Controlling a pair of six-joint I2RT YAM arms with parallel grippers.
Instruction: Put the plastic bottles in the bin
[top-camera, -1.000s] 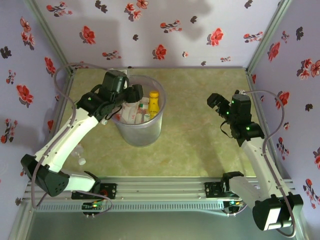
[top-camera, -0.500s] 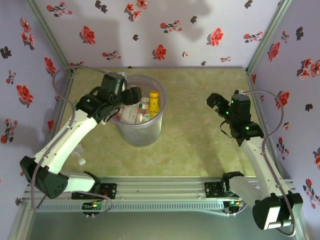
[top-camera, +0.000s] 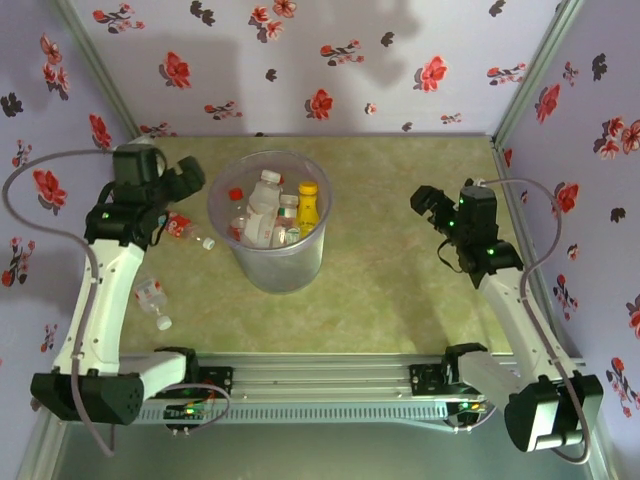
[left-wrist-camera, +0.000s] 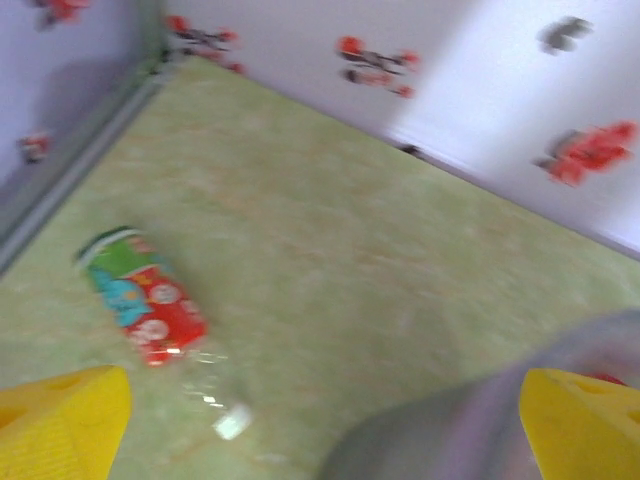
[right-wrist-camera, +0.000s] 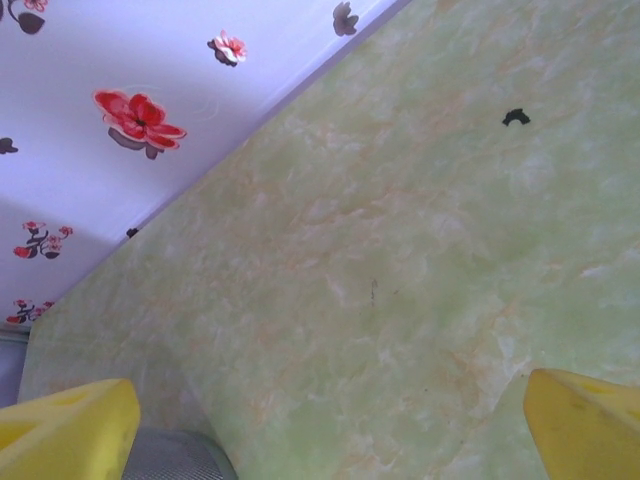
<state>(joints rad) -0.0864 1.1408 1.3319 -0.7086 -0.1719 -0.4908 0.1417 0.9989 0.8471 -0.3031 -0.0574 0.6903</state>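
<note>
Swinging clear of the bin (top-camera: 285, 268), the left gripper (top-camera: 190, 182) is now hanging at the left of the top view instead of over the rim. Its fingers are standing wide apart and empty, where a second ago they were narrower. The right gripper (top-camera: 425, 200) is staying at centre right, just as wide and holding nothing.

From above, the table (top-camera: 400, 300) is showing as a pale green-yellow marbled sheet, boxed in by lilac walls (top-camera: 400, 90) printed with red and black flowers, with an aluminium rail (top-camera: 330, 375) running along the bottom. The bin, round, tapered and translucent grey, is standing left of centre and holding a heap of bottles: a yellow bottle (top-camera: 307, 205) by its right wall, a white-capped bottle (top-camera: 264, 198), and red caps among them. Two are lying outside it: a red-labelled bottle (top-camera: 183, 229) just left of the bin, and a clear bottle (top-camera: 152, 298) at lower left.

In the blurred left wrist view, yellow fingertips (left-wrist-camera: 60, 425) are sitting in both bottom corners. The red-labelled bottle (left-wrist-camera: 145, 300) is lying on its side at the left, its white cap pointing lower right, while the bin's grey rim (left-wrist-camera: 450, 430) is curving in at bottom right.

In the right wrist view, yellow fingertips (right-wrist-camera: 65, 430) are framing bare marbled table that is running up to the floral wall at upper left.
</note>
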